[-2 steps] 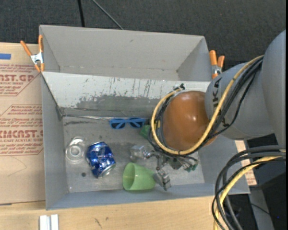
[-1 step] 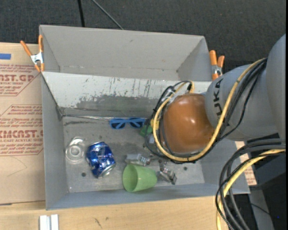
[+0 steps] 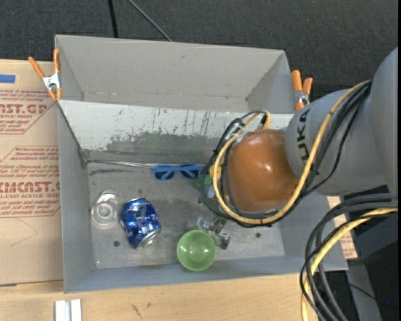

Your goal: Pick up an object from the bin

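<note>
My gripper [image 3: 214,231] pokes out from under the arm's orange cover, low over the bin floor at the front right. A green ball [image 3: 196,250] lies just in front of it and slightly left, very close to its tip. Blue sunglasses [image 3: 177,172] lie behind it toward the back wall, their right end hidden by the arm. Whether anything is in the gripper is hidden.
A crushed blue can [image 3: 140,222] and a clear round glass piece [image 3: 105,209] lie at the front left of the bin. The arm and its cables cover the right side of the bin floor.
</note>
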Tool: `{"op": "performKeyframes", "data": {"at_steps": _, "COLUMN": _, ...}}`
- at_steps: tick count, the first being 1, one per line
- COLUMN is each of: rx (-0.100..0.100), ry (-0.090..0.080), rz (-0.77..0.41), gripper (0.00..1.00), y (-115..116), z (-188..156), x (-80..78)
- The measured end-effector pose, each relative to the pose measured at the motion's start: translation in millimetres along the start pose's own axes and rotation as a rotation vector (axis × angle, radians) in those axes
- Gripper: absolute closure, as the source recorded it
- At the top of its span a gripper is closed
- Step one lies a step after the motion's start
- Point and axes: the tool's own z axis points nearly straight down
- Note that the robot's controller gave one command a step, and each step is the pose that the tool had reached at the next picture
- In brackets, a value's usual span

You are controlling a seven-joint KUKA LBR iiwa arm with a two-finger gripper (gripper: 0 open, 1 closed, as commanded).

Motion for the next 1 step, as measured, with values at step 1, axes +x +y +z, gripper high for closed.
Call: {"op": "performKeyframes", "data": {"at_steps": 1, "rx": -0.019, "ry": 0.019, "rz": 0.022, "gripper": 1.00, "y": -3.4, "z": -101.8, "x": -7.8}}
